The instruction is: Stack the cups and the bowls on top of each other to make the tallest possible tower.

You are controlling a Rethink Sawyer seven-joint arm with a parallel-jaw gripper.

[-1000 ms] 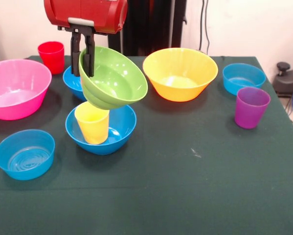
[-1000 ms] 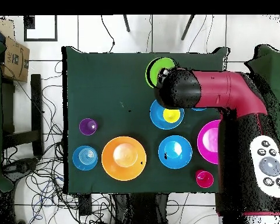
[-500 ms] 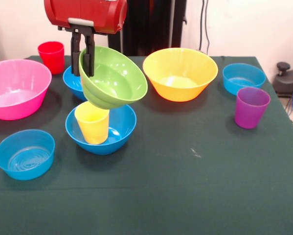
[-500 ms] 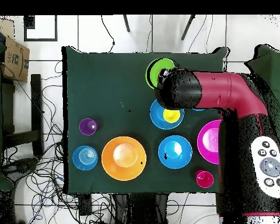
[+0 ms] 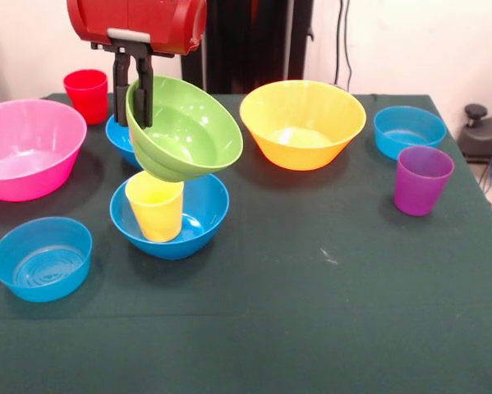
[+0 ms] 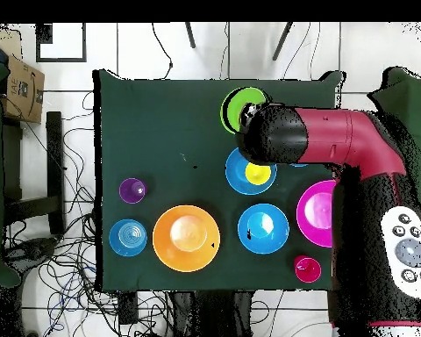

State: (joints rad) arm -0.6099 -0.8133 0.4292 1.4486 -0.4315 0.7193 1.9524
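Observation:
My gripper (image 5: pixel 135 117) is shut on the rim of the lime green bowl (image 5: pixel 188 131), which hangs tilted with its opening facing the camera. Just below it a yellow cup (image 5: pixel 154 206) stands upright inside a deep blue bowl (image 5: pixel 188 223). The green bowl's underside is a little above the cup's rim. From above, the green bowl (image 6: pixel 239 106) pokes out past the arm (image 6: pixel 324 145), with the yellow cup (image 6: pixel 258 174) beside it. A red cup (image 5: pixel 87 93) stands far left, a purple cup (image 5: pixel 421 179) at the right. The gripper itself is hidden in the overhead view.
A large pink bowl (image 5: pixel 24 152) sits at the left and a yellow-orange bowl (image 5: pixel 302 123) at the back centre. A second deep blue bowl (image 5: pixel 118 135) lies behind the green one. Light-blue bowls sit front left (image 5: pixel 42 257) and back right (image 5: pixel 408 130).
The gripper has carried the green bowl slightly left in the front view. Everything on the table has stayed put.

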